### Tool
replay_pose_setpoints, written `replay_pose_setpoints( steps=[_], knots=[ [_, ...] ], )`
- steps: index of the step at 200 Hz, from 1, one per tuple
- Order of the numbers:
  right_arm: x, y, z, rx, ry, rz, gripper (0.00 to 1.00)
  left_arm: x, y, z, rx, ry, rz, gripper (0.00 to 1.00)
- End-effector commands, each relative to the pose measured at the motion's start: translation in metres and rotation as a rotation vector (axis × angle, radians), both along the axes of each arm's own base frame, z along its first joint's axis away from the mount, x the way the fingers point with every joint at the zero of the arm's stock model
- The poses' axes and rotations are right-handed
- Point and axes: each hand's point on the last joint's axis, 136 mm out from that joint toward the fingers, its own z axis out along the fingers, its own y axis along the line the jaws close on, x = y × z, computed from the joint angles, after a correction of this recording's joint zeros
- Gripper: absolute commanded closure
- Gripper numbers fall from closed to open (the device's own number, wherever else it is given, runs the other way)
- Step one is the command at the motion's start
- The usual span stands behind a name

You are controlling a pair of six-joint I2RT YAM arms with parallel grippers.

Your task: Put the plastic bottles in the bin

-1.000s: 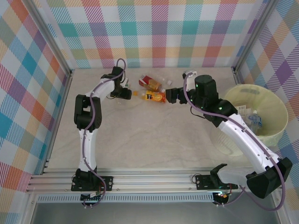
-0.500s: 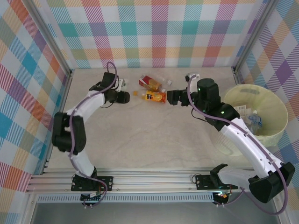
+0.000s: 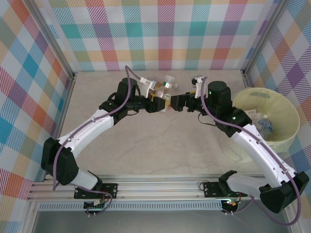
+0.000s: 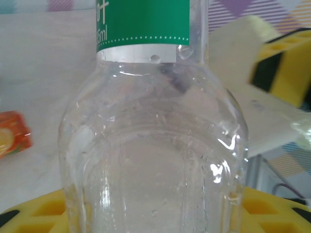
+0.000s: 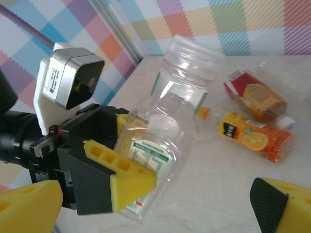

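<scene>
— Now, left end effector (image 3: 159, 103)?
— Mine: clamped on a clear green-labelled bottle (image 5: 170, 121), over the table (image 3: 160, 141), rear middle.
— And the right end effector (image 3: 179, 101)?
— Mine too: fingers apart, empty, just beside that bottle.
— Others?
— One orange-labelled bottle (image 5: 255, 138), one red-labelled bottle (image 5: 253, 99), lying side by side on the table; bin (image 3: 290, 127) far right.

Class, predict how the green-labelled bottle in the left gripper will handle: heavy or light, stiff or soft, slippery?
Probably light: the bottle looks clear and empty. Likely soft: its wall seems to buckle in the left gripper. Its smooth plastic may slip under a loose grip.
</scene>
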Motion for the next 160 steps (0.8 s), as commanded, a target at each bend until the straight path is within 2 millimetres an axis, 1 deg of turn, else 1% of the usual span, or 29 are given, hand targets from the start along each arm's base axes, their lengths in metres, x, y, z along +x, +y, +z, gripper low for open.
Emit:
replay_pose_setpoints(
  steps=[1, 19, 37, 49, 65, 76, 85, 101, 115, 124, 130, 134, 143, 149, 152, 160],
  knots=[
    [-0.006, 0.014, 0.031, 0.105, -0.013, 0.074, 0.00, -0.033, -0.016, 0.047, -0.131, -0.070, -0.166, 0.54],
    [0.010, 0.003, 0.025, 0.100, 0.043, -0.048, 0.00, -0.044, -0.023, 0.051, -0.143, -0.085, -0.216, 0.54],
    [0.026, -0.005, 0.020, 0.115, 0.088, -0.153, 0.00, -0.052, -0.028, 0.051, -0.136, -0.106, -0.243, 0.54],
    [0.035, -0.005, 0.017, 0.143, 0.119, -0.200, 0.00, -0.056, -0.032, 0.051, -0.126, -0.127, -0.252, 0.54],
    [0.044, -0.002, 0.017, 0.160, 0.137, -0.221, 0.01, -0.059, -0.036, 0.050, -0.109, -0.161, -0.240, 0.54],
    [0.049, -0.003, 0.015, 0.147, 0.146, -0.241, 0.09, -0.059, -0.038, 0.050, -0.095, -0.182, -0.230, 0.54],
    [0.050, -0.005, 0.013, 0.133, 0.145, -0.253, 0.21, -0.059, -0.039, 0.050, -0.086, -0.196, -0.221, 0.54],
    [0.046, -0.010, 0.017, 0.127, 0.113, -0.253, 0.38, -0.058, -0.041, 0.049, -0.065, -0.214, -0.209, 0.54],
    [0.040, -0.019, 0.024, 0.115, 0.069, -0.267, 0.49, -0.057, -0.042, 0.048, -0.049, -0.225, -0.199, 0.52],
    [0.036, -0.027, 0.028, 0.098, 0.040, -0.282, 0.55, -0.057, -0.043, 0.049, -0.045, -0.234, -0.195, 0.47],
    [0.033, -0.034, 0.033, 0.089, 0.016, -0.296, 0.59, -0.057, -0.044, 0.051, -0.046, -0.239, -0.194, 0.40],
    [0.031, -0.039, 0.036, 0.081, 0.001, -0.307, 0.60, -0.057, -0.045, 0.052, -0.046, -0.242, -0.192, 0.33],
    [0.027, -0.051, 0.042, 0.054, -0.037, -0.334, 0.62, -0.055, -0.045, 0.052, -0.041, -0.246, -0.179, 0.13],
    [0.025, -0.061, 0.046, 0.027, -0.063, -0.364, 0.62, -0.050, -0.044, 0.052, -0.029, -0.249, -0.154, 0.02],
    [0.024, -0.068, 0.049, 0.010, -0.080, -0.385, 0.62, -0.046, -0.043, 0.050, -0.018, -0.250, -0.136, 0.00],
    [0.020, -0.088, 0.057, -0.039, -0.127, -0.446, 0.62, -0.035, -0.039, 0.044, 0.023, -0.255, -0.071, 0.00]
  ],
)
